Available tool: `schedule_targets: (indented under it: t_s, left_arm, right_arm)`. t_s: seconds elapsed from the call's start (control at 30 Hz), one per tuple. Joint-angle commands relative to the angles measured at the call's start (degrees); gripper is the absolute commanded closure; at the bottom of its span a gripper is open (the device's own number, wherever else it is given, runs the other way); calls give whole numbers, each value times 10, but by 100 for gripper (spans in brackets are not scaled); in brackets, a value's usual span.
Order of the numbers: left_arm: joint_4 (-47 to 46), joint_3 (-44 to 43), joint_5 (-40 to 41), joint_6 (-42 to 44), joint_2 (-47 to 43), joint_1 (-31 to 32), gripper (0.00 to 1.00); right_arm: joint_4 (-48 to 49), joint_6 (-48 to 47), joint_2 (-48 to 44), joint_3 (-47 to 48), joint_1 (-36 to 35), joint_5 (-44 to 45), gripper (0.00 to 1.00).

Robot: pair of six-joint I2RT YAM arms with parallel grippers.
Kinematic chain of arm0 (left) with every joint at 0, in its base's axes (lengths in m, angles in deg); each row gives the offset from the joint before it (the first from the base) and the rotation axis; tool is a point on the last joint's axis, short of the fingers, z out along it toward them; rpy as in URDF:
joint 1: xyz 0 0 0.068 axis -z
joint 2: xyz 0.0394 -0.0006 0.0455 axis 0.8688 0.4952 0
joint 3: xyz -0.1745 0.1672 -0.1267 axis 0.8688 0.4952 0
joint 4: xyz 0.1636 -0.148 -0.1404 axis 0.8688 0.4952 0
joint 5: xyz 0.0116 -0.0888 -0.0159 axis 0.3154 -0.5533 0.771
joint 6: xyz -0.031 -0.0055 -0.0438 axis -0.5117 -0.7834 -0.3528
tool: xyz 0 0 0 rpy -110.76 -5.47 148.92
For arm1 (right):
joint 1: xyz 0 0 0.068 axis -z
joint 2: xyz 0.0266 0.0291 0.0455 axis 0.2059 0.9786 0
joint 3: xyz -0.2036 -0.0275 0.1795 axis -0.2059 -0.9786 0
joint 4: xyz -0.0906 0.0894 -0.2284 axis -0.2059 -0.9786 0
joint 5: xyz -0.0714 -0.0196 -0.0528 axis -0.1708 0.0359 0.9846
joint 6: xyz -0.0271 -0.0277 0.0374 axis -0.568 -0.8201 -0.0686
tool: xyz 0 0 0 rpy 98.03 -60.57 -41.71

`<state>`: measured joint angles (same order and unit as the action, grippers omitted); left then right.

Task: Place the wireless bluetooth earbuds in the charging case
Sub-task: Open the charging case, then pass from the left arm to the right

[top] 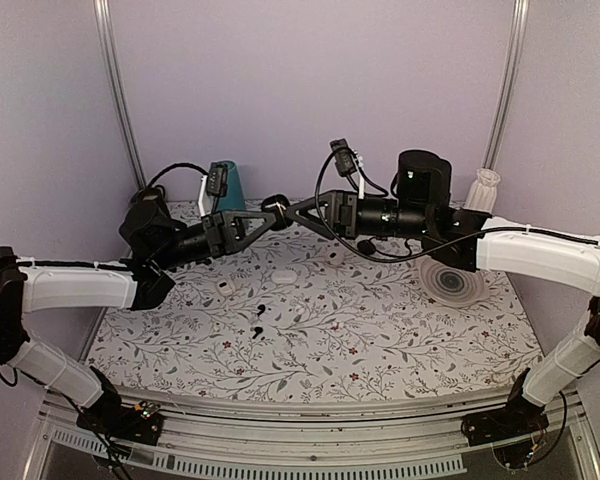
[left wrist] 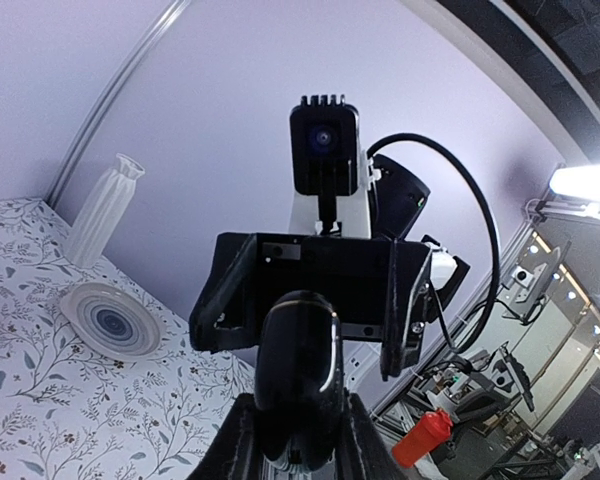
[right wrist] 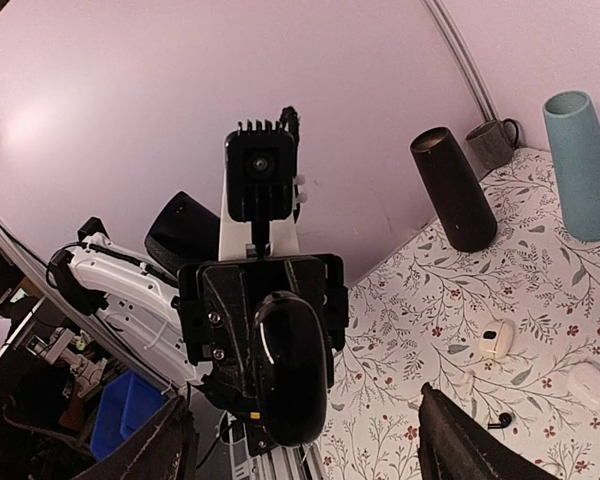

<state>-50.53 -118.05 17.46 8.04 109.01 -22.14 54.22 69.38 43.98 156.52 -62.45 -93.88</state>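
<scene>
The black charging case [left wrist: 298,360] is up in the air over the back of the table, pinched between the fingers of my left gripper [left wrist: 295,420], which is shut on it. My right gripper [right wrist: 302,425] faces it head on and is open, with one finger [right wrist: 155,445] on each side of the case [right wrist: 292,370] and clear of it. From above, both grippers meet at the case [top: 278,208]. Two tiny black earbuds [top: 263,308] [top: 256,328] lie on the floral cloth in front. One earbud [right wrist: 497,422] also shows in the right wrist view.
White rounded cases [top: 223,287] [top: 284,275] [top: 336,256] lie on the cloth. A striped plate [top: 452,281] and a white vase [top: 483,188] are at the back right. A teal vase [top: 230,185], a dark cone [right wrist: 453,190] and a mug [right wrist: 492,145] are at the back left.
</scene>
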Motion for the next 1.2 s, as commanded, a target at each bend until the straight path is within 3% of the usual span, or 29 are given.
schedule_targets:
  t_s: [0.0, 0.47, 1.0, 1.17]
  left_arm:
    - [-39, 6, 6, -21, -5, -8, 100]
    - [-72, 14, -34, -31, -18, -18, 100]
    - [-52, 26, -16, -25, -24, -29, 100]
    - [-56, 24, -18, -28, -21, -30, 100]
  right_arm:
    - [17, 6, 20, 11, -2, 10, 24]
    - [11, 45, 3, -30, 13, 93, 24]
    - [84, 54, -27, -49, 1, 46, 26]
    - [104, 59, -25, -58, -5, 46, 30]
